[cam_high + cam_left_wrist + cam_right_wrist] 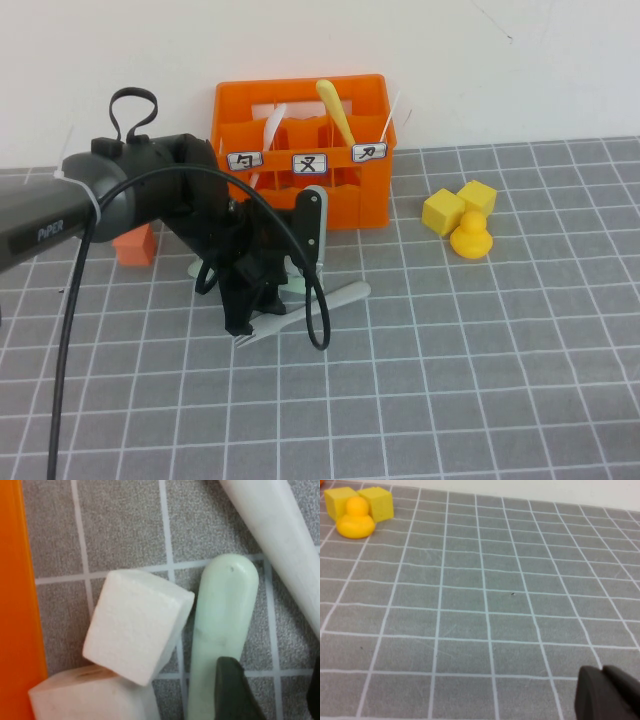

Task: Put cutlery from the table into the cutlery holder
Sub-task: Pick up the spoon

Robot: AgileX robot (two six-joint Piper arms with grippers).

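My left gripper [246, 318] is above the table [480, 350] in front of the orange cutlery holder [300, 150]. In the left wrist view the left gripper [275, 700] is open. One dark finger [235, 690] lies over the handle of the pale mint-green spoon [220, 625], and bare table shows between the fingers. The grey-blue fork [338, 297] lies beside the spoon, and its handle [280, 540] is close by. The spoon [296, 287] is mostly hidden under the arm in the high view. My right gripper [607, 695] is shut and empty over bare table.
The holder contains a yellow spoon [338, 110] and a white utensil [268, 135]. Two white foam blocks [135, 625] sit next to the spoon, by the holder's orange wall [15, 605]. An orange block [135, 245] is at the left. Yellow blocks [458, 205] and a duck [470, 238] are at the right.
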